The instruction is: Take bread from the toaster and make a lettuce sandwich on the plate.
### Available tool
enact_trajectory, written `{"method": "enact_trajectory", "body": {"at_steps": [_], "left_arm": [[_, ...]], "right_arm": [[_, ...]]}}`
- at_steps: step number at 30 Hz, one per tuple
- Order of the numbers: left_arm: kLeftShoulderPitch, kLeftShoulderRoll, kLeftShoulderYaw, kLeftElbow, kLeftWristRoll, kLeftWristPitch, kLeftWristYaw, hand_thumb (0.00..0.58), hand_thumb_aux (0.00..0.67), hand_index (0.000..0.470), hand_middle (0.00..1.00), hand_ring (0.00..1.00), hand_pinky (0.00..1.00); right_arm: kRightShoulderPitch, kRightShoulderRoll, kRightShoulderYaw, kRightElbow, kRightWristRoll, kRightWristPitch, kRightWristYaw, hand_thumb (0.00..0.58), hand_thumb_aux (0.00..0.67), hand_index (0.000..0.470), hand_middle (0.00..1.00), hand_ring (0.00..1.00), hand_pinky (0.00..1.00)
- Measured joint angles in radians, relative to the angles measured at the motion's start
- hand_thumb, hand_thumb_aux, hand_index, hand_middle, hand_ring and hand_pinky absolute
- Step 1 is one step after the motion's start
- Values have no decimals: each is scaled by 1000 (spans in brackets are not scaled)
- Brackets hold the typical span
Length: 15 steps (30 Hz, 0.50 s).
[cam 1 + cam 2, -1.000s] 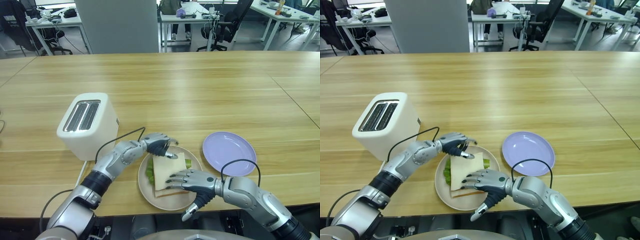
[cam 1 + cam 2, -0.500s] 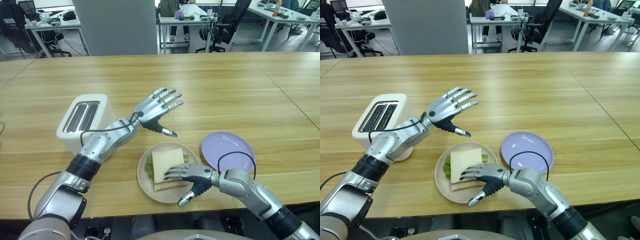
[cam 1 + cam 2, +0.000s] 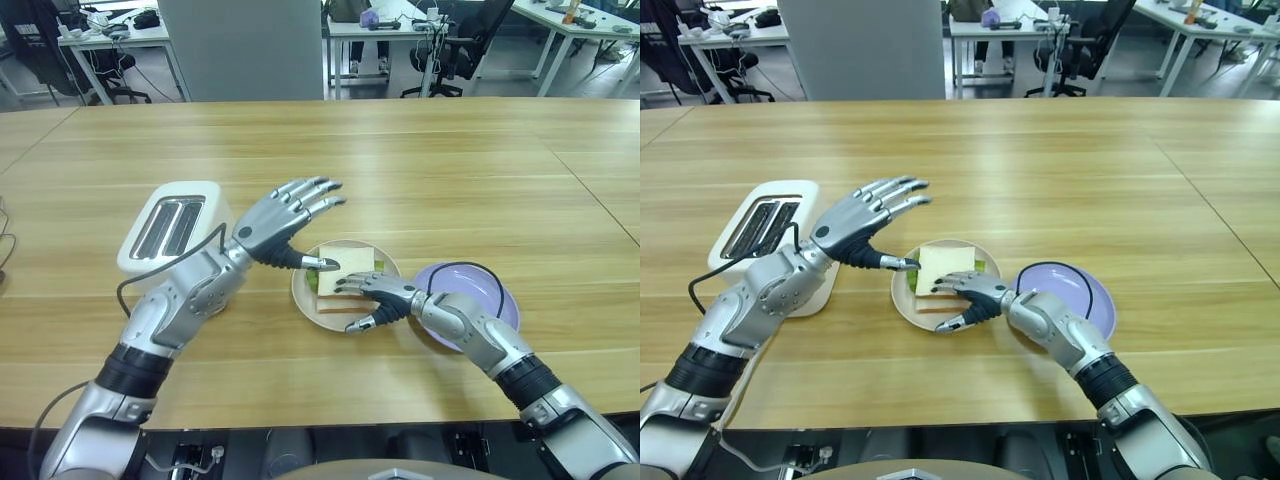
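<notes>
Left eye view has the toaster (image 3: 172, 235) standing on the left part of the wooden table (image 3: 420, 170), white, with its two dark slots facing up. To its right, well apart from it, lies a beige plate (image 3: 299, 293) with the sandwich (image 3: 347, 273) on it: a pale slice of bread on top, a second slice showing as a brown edge at the near side, and a strip of green lettuce (image 3: 313, 284) peeping out along the left side between them. The left hand (image 3: 280, 222) hangs above the table between the toaster and the plate, palm turned toward the sandwich, fingers spread wide and straight and grasping nothing; its thumb points at the left edge of the top slice, and whether the tip touches the bread I cannot tell. The right hand (image 3: 386, 297) comes in from the right and lies low over the near right part of the sandwich, fingers stretched out flat just above the top slice rather than closed round it, with the thumb angled down toward the near rim of the plate. A purple plate (image 3: 503, 297) sits just beside the beige one on its right, and the right forearm passes over it, hiding the gap between the two rims. Behind the table stand a grey partition (image 3: 255, 48), office desks and chairs (image 3: 455, 55)
</notes>
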Motion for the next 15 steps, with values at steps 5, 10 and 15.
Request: {"method": "enact_trajectory", "body": {"at_steps": [5, 10, 15], "left_arm": [[139, 22, 73, -123, -80, 29, -81, 580, 670, 460, 1000, 1000, 1000], [361, 76, 86, -284, -116, 99, -227, 580, 670, 460, 1000, 1000, 1000], [515, 143, -1, -300, -55, 149, -398, 580, 670, 460, 1000, 1000, 1000]], "right_arm": [[106, -14, -127, -213, 120, -29, -50, 580, 670, 460, 1000, 1000, 1000], [296, -95, -163, -463, 278, 67, 109, 580, 670, 460, 1000, 1000, 1000], [451, -207, -69, -527, 283, 186, 318, 580, 670, 460, 1000, 1000, 1000]]}}
